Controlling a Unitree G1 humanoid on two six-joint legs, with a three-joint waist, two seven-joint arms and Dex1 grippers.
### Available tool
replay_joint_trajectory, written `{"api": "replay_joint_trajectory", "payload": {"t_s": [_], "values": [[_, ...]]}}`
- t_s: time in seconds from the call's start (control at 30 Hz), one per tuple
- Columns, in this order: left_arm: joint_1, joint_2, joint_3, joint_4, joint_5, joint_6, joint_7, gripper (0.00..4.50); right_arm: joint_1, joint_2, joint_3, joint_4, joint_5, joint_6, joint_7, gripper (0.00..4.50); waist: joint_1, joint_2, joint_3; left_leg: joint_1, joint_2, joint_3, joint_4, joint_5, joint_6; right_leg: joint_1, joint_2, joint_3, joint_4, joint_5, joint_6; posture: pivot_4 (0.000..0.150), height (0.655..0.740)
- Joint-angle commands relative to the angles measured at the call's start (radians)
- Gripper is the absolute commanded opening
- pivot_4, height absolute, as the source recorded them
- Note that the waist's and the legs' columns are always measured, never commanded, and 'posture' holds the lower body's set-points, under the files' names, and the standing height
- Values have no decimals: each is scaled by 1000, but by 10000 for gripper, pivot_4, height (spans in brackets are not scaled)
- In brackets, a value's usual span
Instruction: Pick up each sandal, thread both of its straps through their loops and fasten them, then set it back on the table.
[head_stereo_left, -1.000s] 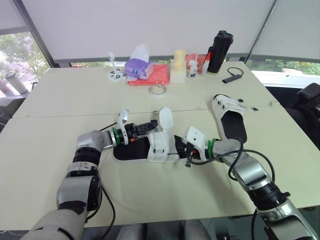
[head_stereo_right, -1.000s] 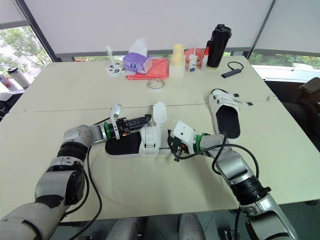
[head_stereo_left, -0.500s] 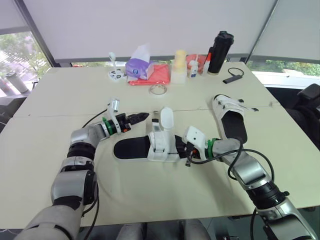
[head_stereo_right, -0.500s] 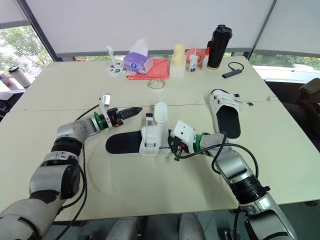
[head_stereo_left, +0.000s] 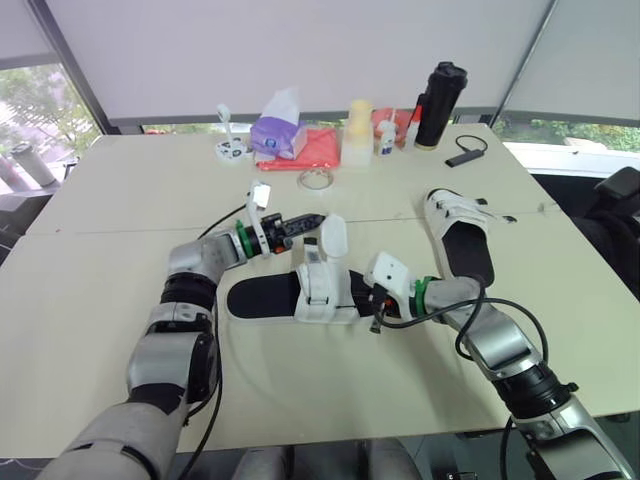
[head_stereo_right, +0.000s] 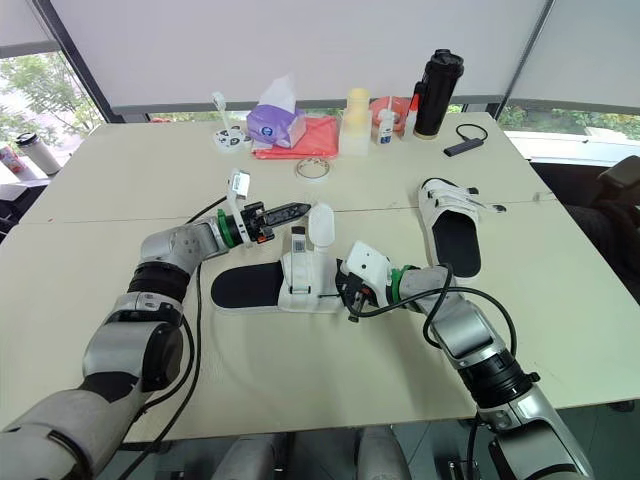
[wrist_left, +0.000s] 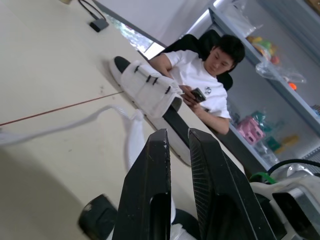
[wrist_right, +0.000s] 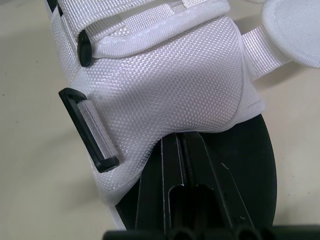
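A black-soled sandal (head_stereo_left: 262, 296) with a white upper (wrist_right: 165, 80) lies in the middle of the table, one white strap flap (head_stereo_left: 332, 237) standing upright. My left gripper (head_stereo_left: 312, 218) hovers just left of that flap, its fingers (wrist_left: 150, 190) a narrow slit apart with nothing between them. At the sandal's toe end, my right gripper (head_stereo_left: 373, 300) is shut, its fingertips (wrist_right: 172, 150) resting on the black sole at the edge of the white upper. A black buckle loop (wrist_right: 87, 130) sticks out of the upper's side. The second sandal (head_stereo_left: 460, 238) lies to the right with its straps across it.
Along the far edge stand a purple tissue box (head_stereo_left: 277, 135) on a red cloth (head_stereo_left: 318, 150), a cream container (head_stereo_left: 357, 132), small bottles, a black flask (head_stereo_left: 438, 104) and a small black device (head_stereo_left: 465, 155). A tape roll (head_stereo_left: 315, 179) lies nearer. A seated person (wrist_left: 200, 82) appears beyond the table.
My left gripper left the sandal's straps, swung out left, then came back right and farther, beside the upright flap; its fingers narrowed. The right arm and both sandals stayed put.
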Motion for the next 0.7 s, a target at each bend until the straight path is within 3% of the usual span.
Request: {"api": "replay_joint_trajectory", "payload": {"t_s": [0.03, 0.17, 0.2, 0.7], "values": [[-34, 1, 1, -14, -12, 1, -14, 22930, 19, 5, 28, 26, -19, 19, -6, 0, 0, 0, 0, 0, 0, 0, 0, 0, 0, 0, 0, 0, 0, 0, 0, 1500, 7296], [-38, -1, 5, -13, -9, -13, -3, 42902, 19, 5, 27, 26, -17, 20, -9, 0, 0, 0, 0, 0, 0, 0, 0, 0, 0, 0, 0, 0, 0, 0, 0, 1500, 7296], [-38, -2, 5, -13, -10, -15, -4, 44047, 19, 6, 27, 26, -17, 20, -9, 0, 0, 0, 0, 0, 0, 0, 0, 0, 0, 0, 0, 0, 0, 0, 0, 1500, 7296], [-62, -82, -24, 101, 62, -121, 79, 44047, 15, 8, 27, 31, -17, 18, -8, 0, 0, 0, 0, 0, 0, 0, 0, 0, 0, 0, 0, 0, 0, 0, 0, 1500, 7296]]}}
